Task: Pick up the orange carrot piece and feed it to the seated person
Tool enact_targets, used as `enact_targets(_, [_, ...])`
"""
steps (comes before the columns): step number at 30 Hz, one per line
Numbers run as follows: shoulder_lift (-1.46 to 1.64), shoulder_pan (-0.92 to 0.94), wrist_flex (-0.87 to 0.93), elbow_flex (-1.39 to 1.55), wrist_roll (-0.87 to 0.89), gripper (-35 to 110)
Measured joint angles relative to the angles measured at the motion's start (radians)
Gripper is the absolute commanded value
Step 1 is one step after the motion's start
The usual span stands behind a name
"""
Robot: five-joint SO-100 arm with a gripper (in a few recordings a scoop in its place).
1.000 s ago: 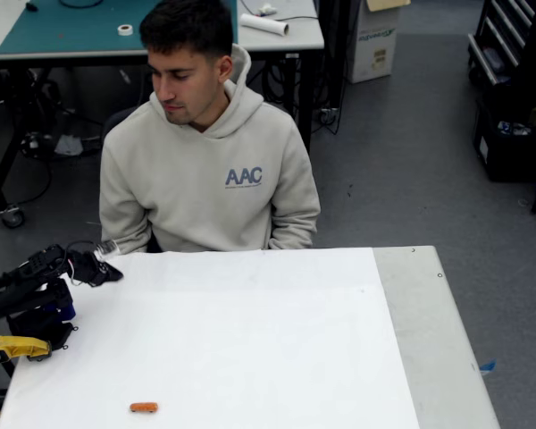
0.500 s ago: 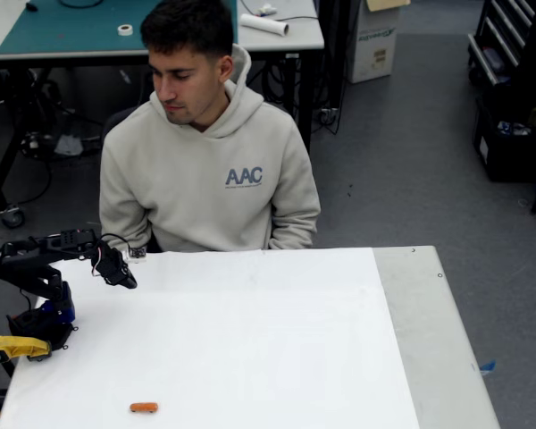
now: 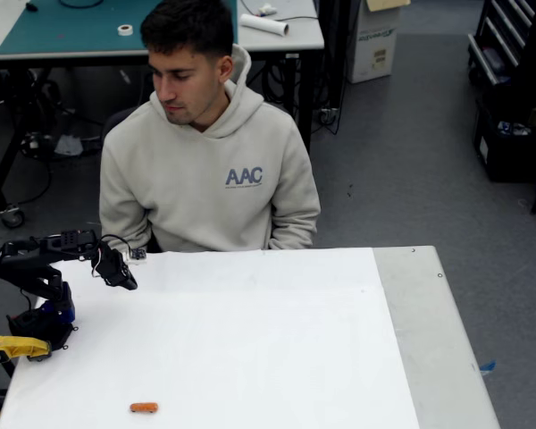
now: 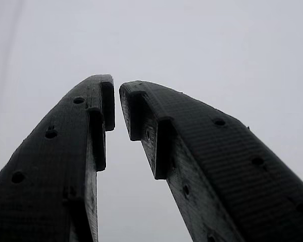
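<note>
My claw (image 3: pixel 125 279) hung near the back left corner of the white tabletop (image 3: pixel 277 340) in the fixed view, tilted down towards the surface and holding nothing. In the wrist view my two dark fingers (image 4: pixel 96 116) were drawn nearly together at the tips, a thin gap between them and only blank pale surface beyond.

The orange carrot piece (image 3: pixel 144 407) lay flat near the front edge of the table, well apart from my claw and closer to the camera, with bare table all around it. The seated person (image 3: pixel 205 152) sat just behind the far edge, head bowed towards the table.

I judged the step in hand to be the reach. To do it well I needed to swing towards the front of the table, spread my fingers before coming down, and line them across the stick's short width, not along its length. It was far smaller than my claw and lay flat, so I expected I would need to get my fingertips almost to the surface and close gently, or it could roll or skid away. The yellow tool handle (image 3: pixel 16 347) by my base was not the target.

The grey letters "AAC" (image 3: pixel 244 176) read clearly on the chest of his beige hoodie; a finer line beneath them was too small to read.
</note>
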Motion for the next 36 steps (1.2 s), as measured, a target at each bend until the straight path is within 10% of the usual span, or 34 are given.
enact_targets(36, [-0.581,0.804,-0.35,-0.354,-0.43,-2])
